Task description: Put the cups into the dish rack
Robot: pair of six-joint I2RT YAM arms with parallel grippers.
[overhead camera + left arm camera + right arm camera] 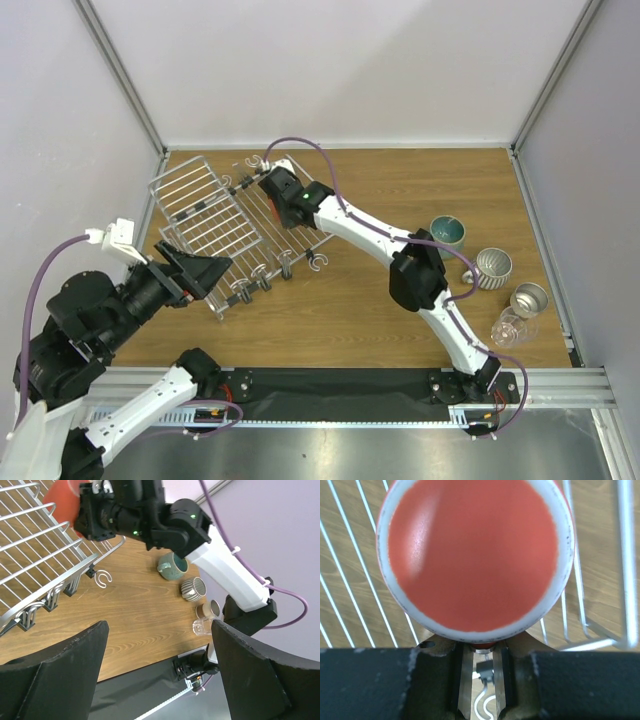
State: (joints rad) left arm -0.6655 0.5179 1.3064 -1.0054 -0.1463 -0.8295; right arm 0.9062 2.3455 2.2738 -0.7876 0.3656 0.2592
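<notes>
My right gripper [484, 650] is shut on the handle of the red mug [475, 555], whose red base with a pale ring faces the right wrist camera, over the rods of the dish rack [600, 630]. In the top view the right gripper [272, 184] is over the rack's [200, 215] far right part and hides the mug. The mug shows red in the left wrist view [62, 502]. The teal mug [447, 232], white ribbed mug [493, 267], metal cup [529, 299] and clear glass [507, 327] stand at the right. My left gripper [203, 272] is open and empty at the rack's near edge.
In the left wrist view the left gripper [160, 670] is wide open, and the right arm [225, 575] stretches across the table above the cups. A white hook [102, 578] is fixed to the rack's edge by a black clip. White walls and metal posts bound the table.
</notes>
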